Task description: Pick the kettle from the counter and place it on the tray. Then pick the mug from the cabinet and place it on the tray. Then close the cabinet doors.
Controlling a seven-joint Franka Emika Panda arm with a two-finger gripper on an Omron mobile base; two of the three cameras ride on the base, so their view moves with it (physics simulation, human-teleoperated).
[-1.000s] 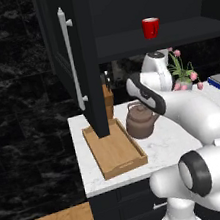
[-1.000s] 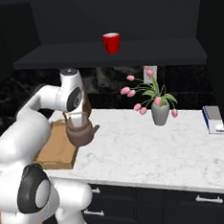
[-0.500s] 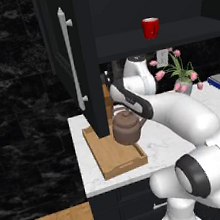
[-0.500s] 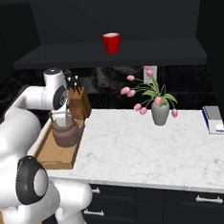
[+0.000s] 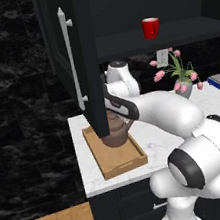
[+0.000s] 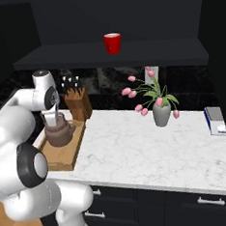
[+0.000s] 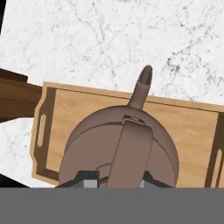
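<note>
The brown kettle sits low in the far half of the light-wood tray, spout toward the counter; I cannot tell whether it rests on the wood. My gripper is shut on the kettle's arched handle. From the right base view the gripper stands straight above the kettle on the tray. In the left base view the open left cabinet door hides part of the kettle. The red mug stands on the cabinet shelf.
A wooden knife block stands just behind the tray's far end. A grey vase with pink flowers and a book sit further right on the counter. The right cabinet door also stands open.
The arm has carried the kettle leftward from the counter to over the tray and lowered it into the tray's far half. The mug and doors have not moved.
</note>
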